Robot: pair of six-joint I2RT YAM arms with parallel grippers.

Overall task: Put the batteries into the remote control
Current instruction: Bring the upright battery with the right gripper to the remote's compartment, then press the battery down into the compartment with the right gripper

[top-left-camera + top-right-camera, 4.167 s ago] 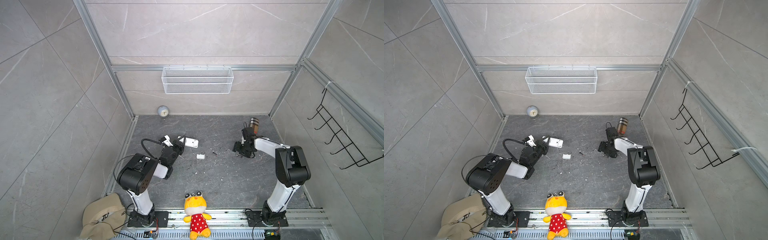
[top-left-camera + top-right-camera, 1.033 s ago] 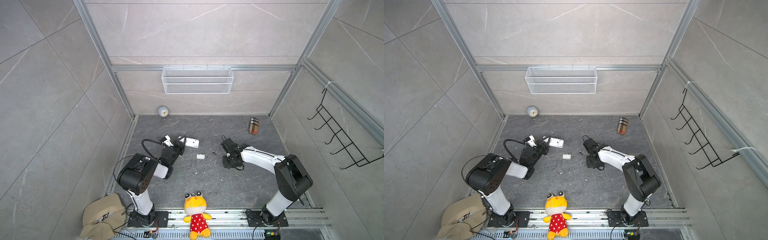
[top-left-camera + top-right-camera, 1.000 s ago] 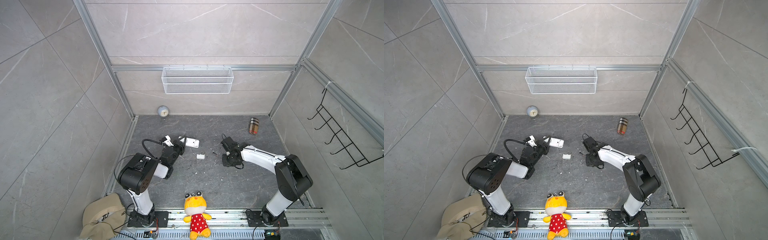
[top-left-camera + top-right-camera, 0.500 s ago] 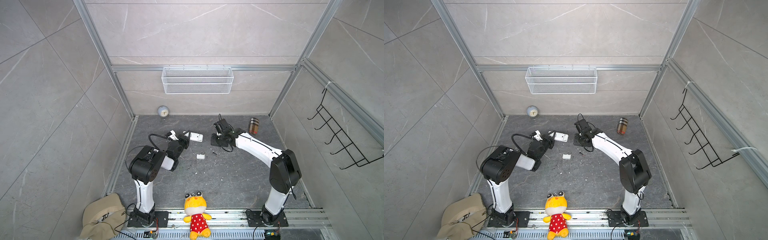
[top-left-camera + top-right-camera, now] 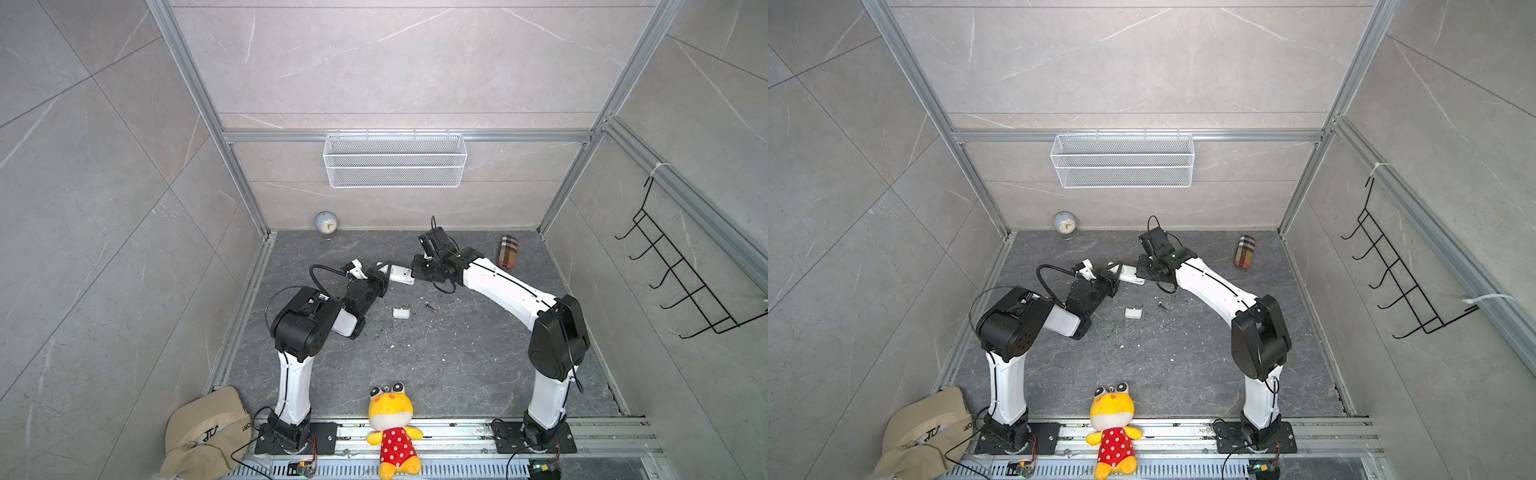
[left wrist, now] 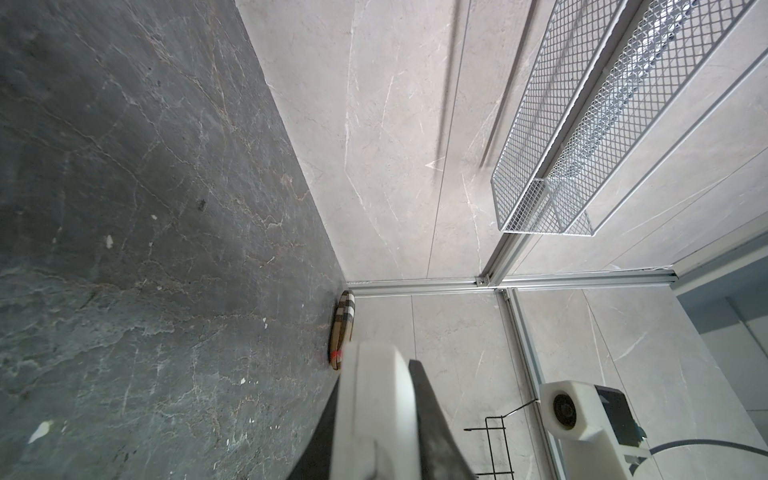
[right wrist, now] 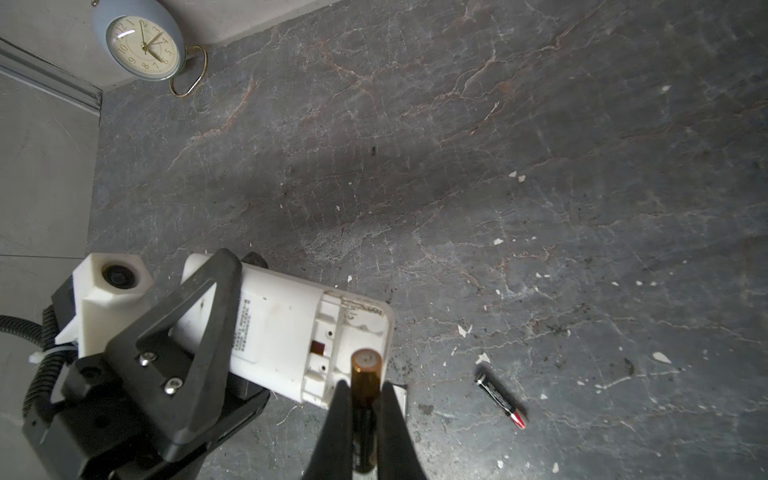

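Note:
My left gripper (image 5: 383,272) is shut on the white remote control (image 5: 400,274), holding it off the dark floor. In the right wrist view the remote control (image 7: 282,324) shows its back, with the battery bay open at its free end. My right gripper (image 7: 365,386) is shut on one brown battery (image 7: 365,370), whose metal tip sits over that open bay. A second battery (image 7: 500,399), black with a red end, lies on the floor (image 5: 430,307). In the left wrist view the remote control (image 6: 374,407) fills the space between the jaws.
The small white cover piece (image 5: 401,312) lies on the floor beside the loose battery. A round clock (image 5: 326,222) and a plaid pouch (image 5: 508,251) sit by the back wall. A plush toy (image 5: 390,419) and a cap (image 5: 208,428) are at the front. A wire basket (image 5: 395,160) hangs above.
The left arm has moved the remote to the right and slightly toward the back. The right arm has swung from the floor's right side to the remote's open end, battery in its jaws.

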